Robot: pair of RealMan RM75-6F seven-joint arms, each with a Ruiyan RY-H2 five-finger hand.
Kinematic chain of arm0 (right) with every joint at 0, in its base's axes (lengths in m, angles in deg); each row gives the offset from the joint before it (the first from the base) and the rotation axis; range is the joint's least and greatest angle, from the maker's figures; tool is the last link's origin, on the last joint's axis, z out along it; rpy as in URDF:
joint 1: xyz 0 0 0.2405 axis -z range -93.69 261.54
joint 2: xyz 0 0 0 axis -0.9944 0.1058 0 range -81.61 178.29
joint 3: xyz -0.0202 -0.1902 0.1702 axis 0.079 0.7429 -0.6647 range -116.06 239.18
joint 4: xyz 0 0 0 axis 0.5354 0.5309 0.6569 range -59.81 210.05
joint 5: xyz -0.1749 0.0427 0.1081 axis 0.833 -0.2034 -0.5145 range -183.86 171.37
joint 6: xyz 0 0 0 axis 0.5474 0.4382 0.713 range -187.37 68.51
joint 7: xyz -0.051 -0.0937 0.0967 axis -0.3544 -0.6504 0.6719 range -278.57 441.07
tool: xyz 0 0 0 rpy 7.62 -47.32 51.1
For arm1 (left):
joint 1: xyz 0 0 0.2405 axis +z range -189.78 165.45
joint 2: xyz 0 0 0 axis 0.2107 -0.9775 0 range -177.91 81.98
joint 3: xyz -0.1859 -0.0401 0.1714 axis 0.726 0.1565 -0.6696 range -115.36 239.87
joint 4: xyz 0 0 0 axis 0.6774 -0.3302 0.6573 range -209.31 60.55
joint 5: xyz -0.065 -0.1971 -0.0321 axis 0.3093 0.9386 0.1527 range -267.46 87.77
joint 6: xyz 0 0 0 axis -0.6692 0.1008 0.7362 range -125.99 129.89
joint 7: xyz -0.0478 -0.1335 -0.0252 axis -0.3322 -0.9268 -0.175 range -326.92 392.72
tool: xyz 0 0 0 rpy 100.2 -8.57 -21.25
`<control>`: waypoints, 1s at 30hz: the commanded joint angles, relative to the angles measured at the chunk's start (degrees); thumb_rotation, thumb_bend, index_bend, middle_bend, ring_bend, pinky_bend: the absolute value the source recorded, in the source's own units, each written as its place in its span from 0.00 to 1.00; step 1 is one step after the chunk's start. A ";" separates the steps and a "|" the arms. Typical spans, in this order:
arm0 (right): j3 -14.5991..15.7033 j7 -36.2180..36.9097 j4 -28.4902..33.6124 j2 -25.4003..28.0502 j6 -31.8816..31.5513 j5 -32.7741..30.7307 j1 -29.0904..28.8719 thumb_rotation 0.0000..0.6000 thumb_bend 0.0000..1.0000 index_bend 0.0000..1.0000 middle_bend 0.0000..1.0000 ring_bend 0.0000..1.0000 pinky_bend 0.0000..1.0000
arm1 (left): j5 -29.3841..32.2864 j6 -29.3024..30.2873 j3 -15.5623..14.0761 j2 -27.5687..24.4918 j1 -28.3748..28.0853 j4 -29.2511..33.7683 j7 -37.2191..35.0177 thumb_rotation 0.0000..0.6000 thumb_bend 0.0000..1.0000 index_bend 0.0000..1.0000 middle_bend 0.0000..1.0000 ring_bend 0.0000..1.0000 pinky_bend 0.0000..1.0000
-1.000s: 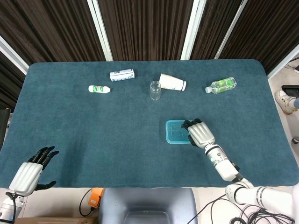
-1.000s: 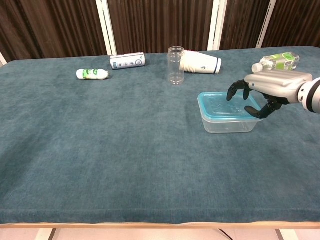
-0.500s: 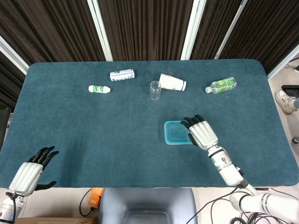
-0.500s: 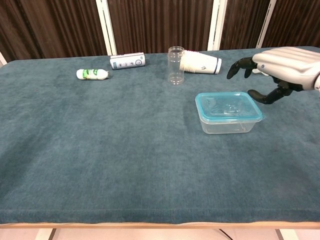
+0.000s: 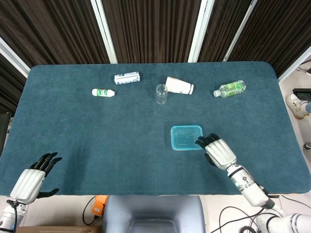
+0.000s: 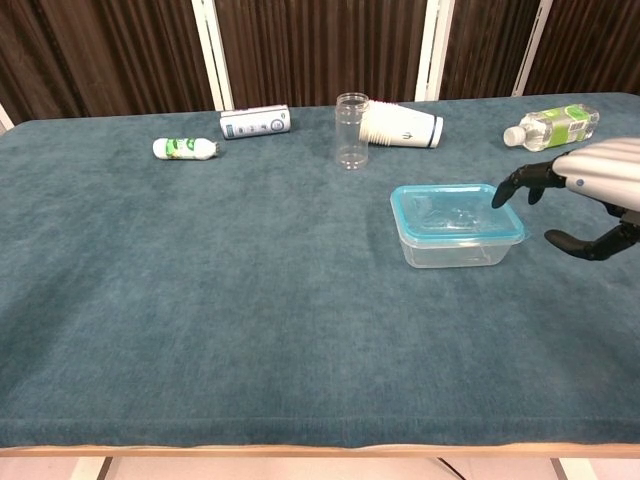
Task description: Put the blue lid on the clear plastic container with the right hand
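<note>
Two hands are in view, and only my right hand [image 5: 219, 151] matters for this job. It sits at the near right corner of the clear plastic container [image 6: 457, 241], fingers spread and loosely curled, holding nothing; in the chest view its fingertips [image 6: 512, 183] hang just over the container's right end, apart from it as far as I can judge. The blue lid [image 5: 186, 137] already lies on top of the container, its rim following the container's edge all round, so I read the task as essentially done, with at most a seating press left to give. I cannot tell from either view whether the lid is snapped down or merely resting.

From my right hand the container lies forward and to the left, toward the middle of the counter [image 5: 97, 136]. Its long axis runs left to right across the counter, so a press would come in over its short right end. My left hand [image 5: 30, 180] rests at the near left corner of the counter, fingers open and empty, well apart from the container, so the right is by far the nearer. If I do press again, I would guess the light container could slide on the cloth.
</note>
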 commanded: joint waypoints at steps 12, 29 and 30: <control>-0.61 2.89 -3.01 -1.98 3.41 0.92 -0.49 1.00 0.64 0.36 0.32 0.32 0.32 | 0.11 0.11 0.09 -0.14 0.02 -0.07 -0.48 1.00 0.48 0.17 0.07 0.08 0.30; -0.65 5.14 -5.22 -2.96 6.09 0.86 -0.33 1.00 0.64 0.36 0.32 0.32 0.32 | 0.13 0.09 0.04 -0.26 0.05 0.03 -0.58 1.00 0.48 0.17 0.07 0.08 0.30; -0.71 5.26 -5.43 -3.05 6.21 0.83 -0.33 1.00 0.64 0.36 0.32 0.32 0.32 | 0.12 0.09 0.04 -0.27 0.04 0.02 -0.62 1.00 0.48 0.17 0.07 0.08 0.30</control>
